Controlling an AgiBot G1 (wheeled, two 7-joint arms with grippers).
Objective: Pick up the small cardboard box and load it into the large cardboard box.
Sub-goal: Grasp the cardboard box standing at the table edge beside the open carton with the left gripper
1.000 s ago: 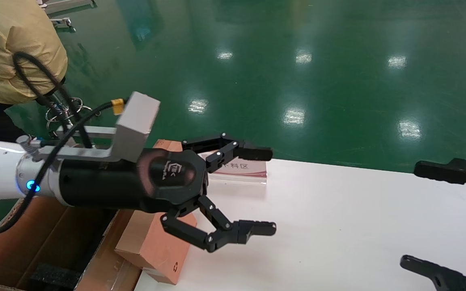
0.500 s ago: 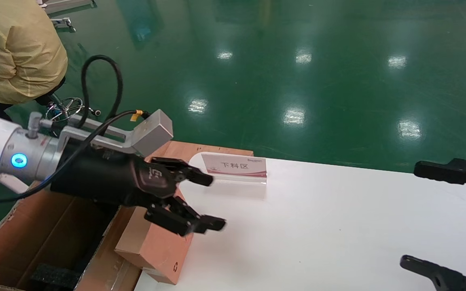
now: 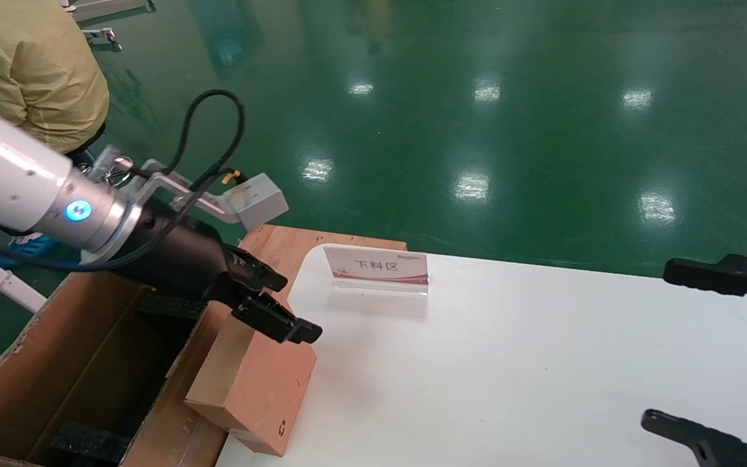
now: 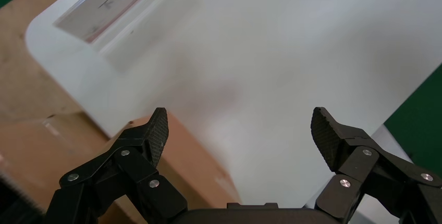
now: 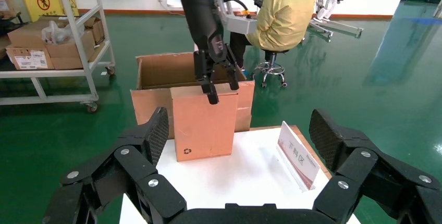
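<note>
The small cardboard box stands upright at the white table's left edge, its recycling mark low on the face; it also shows in the right wrist view and the left wrist view. The large cardboard box stands open just left of it, with black foam pads inside. My left gripper is open and empty at the small box's top edge, with one fingertip over the face that looks onto the table. My right gripper is open and empty at the table's right end.
A sign holder stands at the back left of the white table. A wooden board juts out behind the table. A person in yellow sits beyond the large box. A shelf cart stands farther off.
My left gripper has swung left and down, from over the table to the small box's top edge, staying open. The right arm and the boxes have not moved.
</note>
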